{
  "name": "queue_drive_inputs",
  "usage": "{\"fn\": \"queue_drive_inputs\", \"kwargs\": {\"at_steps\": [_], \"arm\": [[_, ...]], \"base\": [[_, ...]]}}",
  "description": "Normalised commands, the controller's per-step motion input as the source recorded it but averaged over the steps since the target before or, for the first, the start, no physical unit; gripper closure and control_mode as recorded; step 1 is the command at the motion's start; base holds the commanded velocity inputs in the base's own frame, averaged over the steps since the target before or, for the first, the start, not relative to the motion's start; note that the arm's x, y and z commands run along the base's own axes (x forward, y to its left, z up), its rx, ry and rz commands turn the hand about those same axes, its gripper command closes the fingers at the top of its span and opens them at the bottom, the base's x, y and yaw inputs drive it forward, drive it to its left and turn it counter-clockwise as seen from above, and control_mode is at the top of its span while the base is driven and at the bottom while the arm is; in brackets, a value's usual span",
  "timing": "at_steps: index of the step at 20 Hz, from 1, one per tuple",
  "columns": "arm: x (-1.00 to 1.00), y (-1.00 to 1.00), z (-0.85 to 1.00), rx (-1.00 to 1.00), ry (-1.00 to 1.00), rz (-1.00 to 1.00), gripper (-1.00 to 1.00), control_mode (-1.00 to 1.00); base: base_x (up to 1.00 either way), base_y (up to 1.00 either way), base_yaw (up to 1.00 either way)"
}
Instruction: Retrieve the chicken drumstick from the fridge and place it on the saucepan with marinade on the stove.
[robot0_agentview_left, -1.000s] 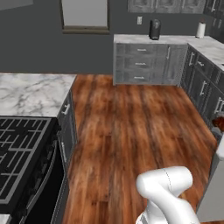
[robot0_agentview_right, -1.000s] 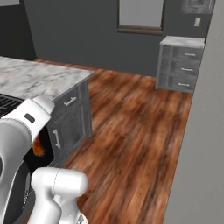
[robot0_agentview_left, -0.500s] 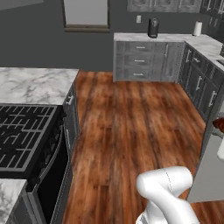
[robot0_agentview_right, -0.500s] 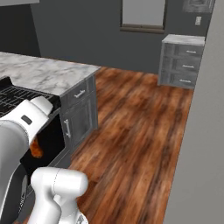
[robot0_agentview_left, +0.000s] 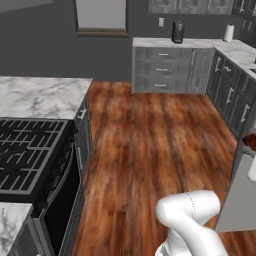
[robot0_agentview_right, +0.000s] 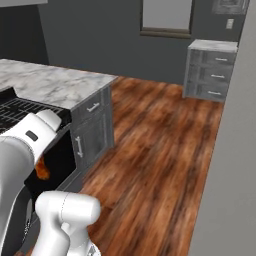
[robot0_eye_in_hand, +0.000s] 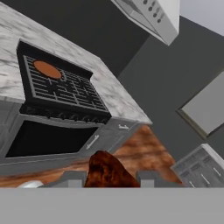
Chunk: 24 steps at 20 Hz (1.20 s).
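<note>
You were mid-carry here. In the hand view the drumstick (robot0_eye_in_hand: 107, 171) sat wedged between the two fingertips of the gripper (robot0_eye_in_hand: 109, 177), jaws closed partway around it, so the grip looked solid. The right base view caught a bit of orange-brown meat (robot0_agentview_right: 42, 170) peeking out under the arm, in front of the dark oven door.

The stove (robot0_eye_in_hand: 61, 89) was ahead, and the pan (robot0_eye_in_hand: 47, 69) showed as a flat orange disc on the far corner of the grates. It was well away from the hand, so the base needed to roll closer before any reach. My advice: you should have kept the squeeze steady and avoided wrist swings, since a lumpy piece like that can twist in a two-finger pinch. I'd have pulled up square to the stove front, then come in from above, high enough to clear the grates and the pan's rim, and lowered over the middle of the disc before letting go.

Stuff you couldn't really make out: the fingertips were cut off at the bottom of the hand view, so how much pad was touching the meat was anyone's guess. The left base view got the stove (robot0_agentview_left: 27, 155) only partly, with the pan's corner out of frame. The pan's handle and depth weren't readable either.
</note>
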Motion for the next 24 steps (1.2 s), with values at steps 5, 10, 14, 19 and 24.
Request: {"fn": "queue_drive_inputs", "kwargs": {"at_steps": [5,10,14,19,24], "arm": [[0.00,0.00,0.00,0.00,0.00,0.00,1.00,1.00],[0.00,0.00,0.00,0.00,0.00,0.00,1.00,1.00],[0.00,0.00,0.00,0.00,0.00,0.00,1.00,1.00],[0.00,0.00,0.00,0.00,0.00,0.00,1.00,1.00],[0.00,0.00,0.00,0.00,0.00,0.00,1.00,1.00]], "base": [[0.09,0.42,0.05],[0.15,0.75,0.01],[0.13,0.97,0.02],[0.03,0.89,0.05],[0.00,0.28,0.09]]}}
